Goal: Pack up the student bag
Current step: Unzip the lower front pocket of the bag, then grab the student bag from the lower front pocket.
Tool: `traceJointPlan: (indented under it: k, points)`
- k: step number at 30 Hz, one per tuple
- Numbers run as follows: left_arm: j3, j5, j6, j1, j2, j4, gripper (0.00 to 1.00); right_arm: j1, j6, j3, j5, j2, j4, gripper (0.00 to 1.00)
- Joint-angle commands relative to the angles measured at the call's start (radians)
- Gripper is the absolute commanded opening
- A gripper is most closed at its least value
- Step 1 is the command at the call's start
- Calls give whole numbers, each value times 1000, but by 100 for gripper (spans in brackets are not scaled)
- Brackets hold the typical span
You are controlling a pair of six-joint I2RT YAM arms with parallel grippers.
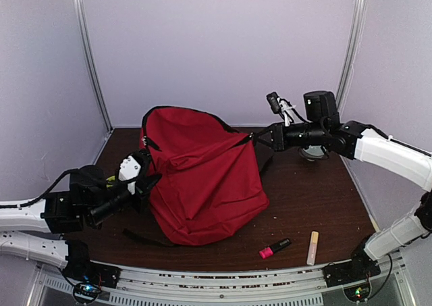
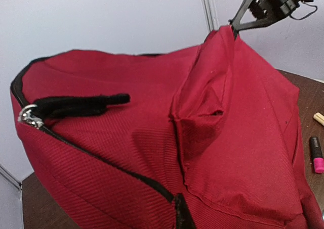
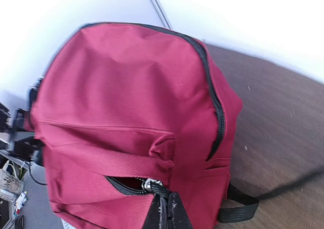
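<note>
**Item: student bag** [image 1: 206,177]. A large soft backpack of red woven fabric, the biggest thing in view.

**Position:** It stands at the centre of the overhead frame on the dark brown table [image 1: 317,198]. Its top is drawn into a ridge that rises toward the upper right.

**Features:**
- A black zipper track [image 3: 215,102] runs over the crown and down one side in the right wrist view.
- A shorter zipper at the lower centre of that view stands partly open, showing a dark slit.
- A metal slider [image 2: 29,117] with a black fabric pull tab [image 2: 81,103] sits at the left of the left wrist view.
- The front panel folds inward into a deep crease at the middle of that view.
- A black strap [image 3: 238,209] trails from the bag's base at the lower right of the right wrist view.

**Left gripper** [image 1: 150,182]: It sits left of centre in the overhead frame. Its fingers are clenched at the bag's left edge and appear to pinch the fabric by the zipper line.

**Right gripper** [image 1: 257,138]: It sits at the right end of the ridge. Its fingers are clamped on the bag's raised corner, with the fabric pulled taut up to them. The right wrist view shows the fingertips pressed together just beside a metal zipper slider.

**Other items:**
- A pink-and-black marker [image 1: 275,248] and a cream stick [image 1: 313,247] lie on the table at the lower right of the overhead frame.
- The two are near each other and apart from the bag.
</note>
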Motion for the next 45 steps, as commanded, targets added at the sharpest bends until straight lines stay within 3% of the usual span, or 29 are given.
traceJointPlan:
  k: [1,3,4,6,12,19,25,29,32,34,35,36,39,42,45]
  points:
    - [11,-1,-200,18,-23,-85,27,22,-13,90,86,-40,45,0]
    - [-1,125,-218,18,-15,-116,64,29,-16,90,82,-37,53,0]
    - [8,179,-221,17,-4,-151,75,33,-18,91,79,-32,58,0]
    - [50,213,-223,13,30,-241,85,40,-23,98,70,-16,61,0]
    - [307,288,-74,8,205,-410,87,67,-69,192,42,59,-3,0]
    - [437,339,95,33,393,-243,97,72,-75,201,26,87,-4,0]
    - [525,646,95,287,663,-72,98,74,-66,216,12,99,-12,0]
    - [627,745,213,314,809,-94,98,72,-69,225,8,102,-21,0]
    - [661,929,228,332,884,-67,98,72,-77,227,21,105,-28,0]
    - [675,937,221,345,917,-57,97,72,-80,228,19,107,-29,0]
    - [680,933,220,356,929,-56,96,73,-80,228,15,109,-27,0]
    - [681,940,217,367,936,-52,87,73,-80,229,13,110,-27,0]
    - [631,1007,196,401,916,9,44,71,-87,232,13,107,-36,0]
    - [565,1053,199,408,864,82,30,68,-95,225,18,91,-47,0]
    - [574,1061,215,409,874,48,0,67,-104,217,26,80,-47,0]
